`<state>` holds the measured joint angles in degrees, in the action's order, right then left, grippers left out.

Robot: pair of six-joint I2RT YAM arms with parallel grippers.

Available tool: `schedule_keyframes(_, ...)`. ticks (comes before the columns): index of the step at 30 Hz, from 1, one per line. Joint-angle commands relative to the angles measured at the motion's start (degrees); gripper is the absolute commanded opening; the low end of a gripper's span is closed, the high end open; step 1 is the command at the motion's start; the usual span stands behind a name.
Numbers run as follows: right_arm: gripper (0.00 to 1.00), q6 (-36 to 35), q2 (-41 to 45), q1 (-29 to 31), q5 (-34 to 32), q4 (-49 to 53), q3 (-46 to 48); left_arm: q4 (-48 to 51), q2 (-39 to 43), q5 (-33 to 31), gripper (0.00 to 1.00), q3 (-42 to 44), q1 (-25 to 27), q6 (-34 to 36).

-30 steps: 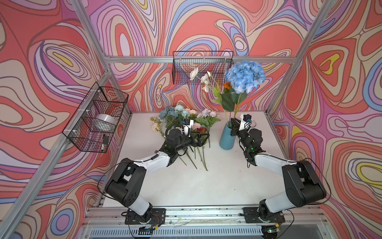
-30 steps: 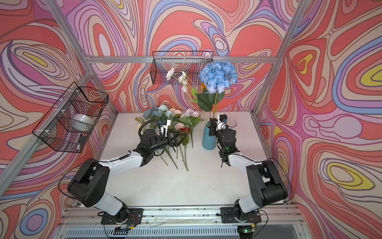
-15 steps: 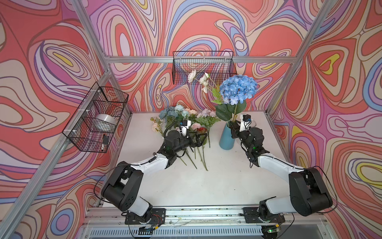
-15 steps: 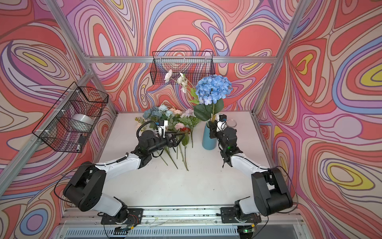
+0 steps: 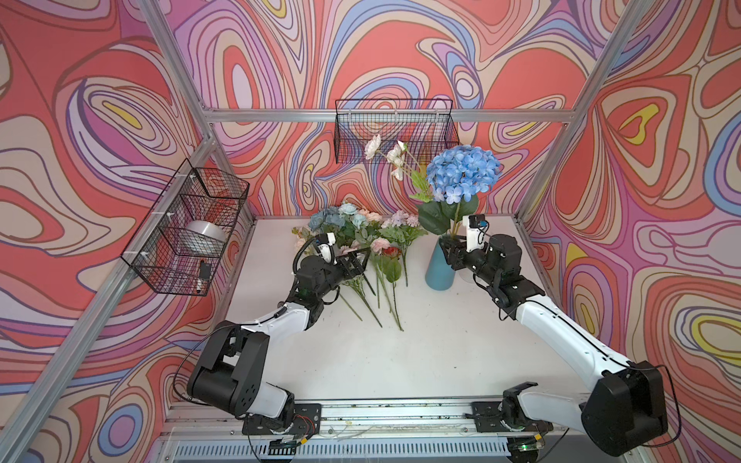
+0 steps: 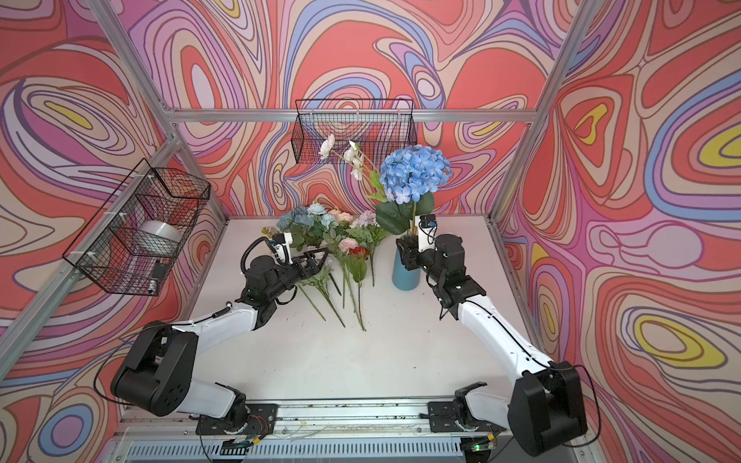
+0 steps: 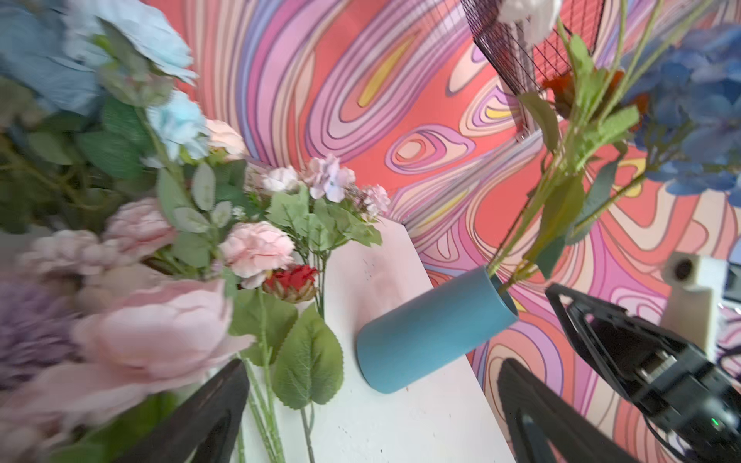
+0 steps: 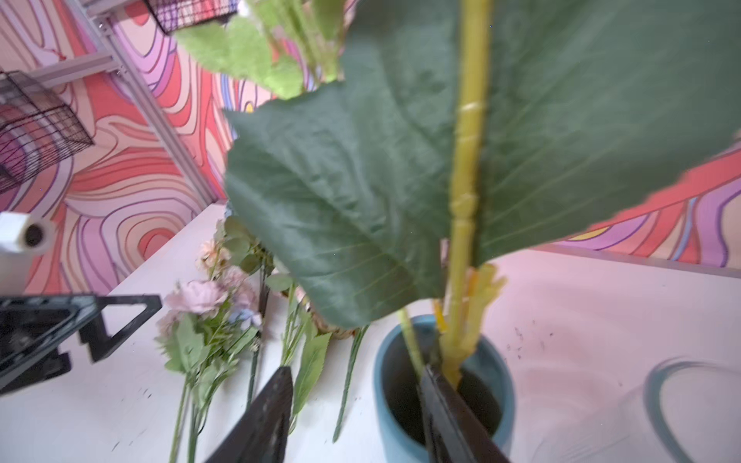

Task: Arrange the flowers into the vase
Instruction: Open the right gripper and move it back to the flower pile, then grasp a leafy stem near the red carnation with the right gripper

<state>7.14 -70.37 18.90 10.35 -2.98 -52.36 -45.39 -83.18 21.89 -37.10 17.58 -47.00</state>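
Moved since a second ago: the big blue hydrangea (image 5: pixel 463 172) has dropped lower, its stem (image 8: pixel 463 200) now down in the vase (image 5: pixel 439 272), and the right jaws have spread apart. The left arm (image 5: pixel 280 320) has shifted to the left.
Table (image 5: pixel 441 360): white and mostly bare toward the front, with everything bunched at the back.
Loose flowers (image 5: pixel 361 236): a pile lying flat at the back left, heads toward the wall and stems pointing forward. Dusty-blue, pink and lilac ones, plus one red bloom (image 5: pixel 391 251). None of these are in yet, so I'd call it early days.
Hydrangea now: stands nearly upright in the vase, next to a tall white spray (image 5: pixel 395 156) that's in there too.
Vase: blue, upright, to the right of the pile, near it but apart.
Left gripper (image 7: pixel 371 364): spread wide and empty, hovering just over the pile's stems.
Right gripper (image 8: pixel 355 377): let go, jaws parted at the vase mouth. One finger (image 8: pixel 449 409) sits right by the stem, and I can't tell if it touches.
Handling guess: they're fake flowers, so probably light, with stiff wiry stems and soft heads that could crush or snag. Top-heavy ones may lean out of the vase.
Where to grab: bare stem, lower-middle, below the leaves, never the bloom. Pick a stem clear of its neighbours, since they overlap.
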Motion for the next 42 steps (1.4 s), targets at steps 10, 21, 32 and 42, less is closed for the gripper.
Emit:
schedule_keyframes(10,0.51,1.4,-17.1,20.3,-0.3,6.0,-8.9,16.2,15.8,-15.2,1.00,4.1,-2.8,3.9)
schedule_keyframes(21,0.54,-3.8,-38.3,25.9,-0.6,22.2,-25.8,19.4,20.5,-16.4,1.00,12.4,-9.1,-0.4)
schedule_keyframes(32,0.43,2.5,-45.6,25.2,-23.7,31.7,-34.0,18.2,19.4,-15.3,1.00,12.8,-9.5,1.0)
schedule_keyframes(42,0.37,12.3,-43.4,16.6,-13.9,26.8,-29.6,16.2,17.5,-12.3,1.00,12.4,-9.4,1.5)
